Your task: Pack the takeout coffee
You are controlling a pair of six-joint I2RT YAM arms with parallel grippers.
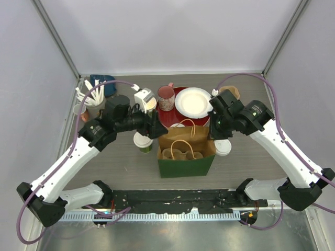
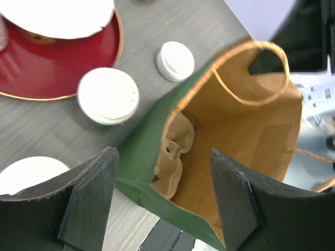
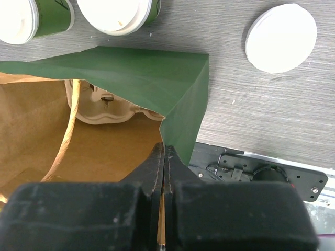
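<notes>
My right gripper (image 3: 164, 152) is pinched shut on the rim of the green bag (image 3: 146, 73); my left gripper (image 2: 162, 157) hangs open over its mouth. A lidded coffee cup (image 2: 108, 95) stands on the table (image 2: 209, 21) beside the bag.

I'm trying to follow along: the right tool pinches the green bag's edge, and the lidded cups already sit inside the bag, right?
Not quite. The right tool does pinch the bag at its edge, but the cups stand outside it on the table. Inside the bag, only a cardboard tray shows. The right wrist view shows this.
</notes>
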